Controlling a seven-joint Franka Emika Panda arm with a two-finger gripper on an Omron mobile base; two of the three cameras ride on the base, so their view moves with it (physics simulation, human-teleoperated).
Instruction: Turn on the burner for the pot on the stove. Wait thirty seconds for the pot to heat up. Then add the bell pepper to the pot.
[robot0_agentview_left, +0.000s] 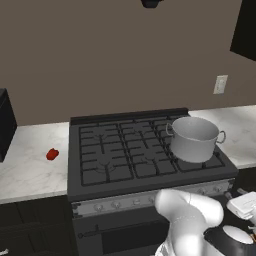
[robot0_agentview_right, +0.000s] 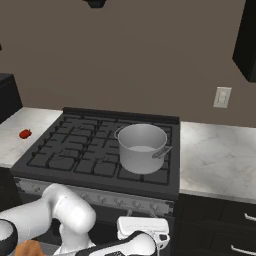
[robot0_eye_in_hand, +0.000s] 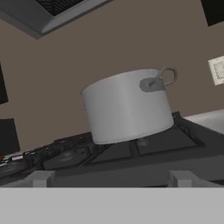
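Left base view shows the black gas stove (robot0_agentview_left: 145, 155) with its grid of cast-iron grates set into a white marbled bench (robot0_agentview_left: 30, 165). On the stove's right side, over the front-right burner, stands the wide silver-grey metal pot (robot0_agentview_left: 194, 138), upright, lidless, a loop handle on each side. Left of the stove, well apart from the pot, the small bright red bell pepper (robot0_agentview_left: 52, 154) lies on the bench. A row of small grey knobs (robot0_agentview_left: 125, 202) runs along the stove's front edge. Below that edge, in front of the stove, the white arm is folded low. The tool (robot0_eye_in_hand: 111, 183) looks up at the pot from just below the stove's front edge, its two tips spread wide and gripping nothing.
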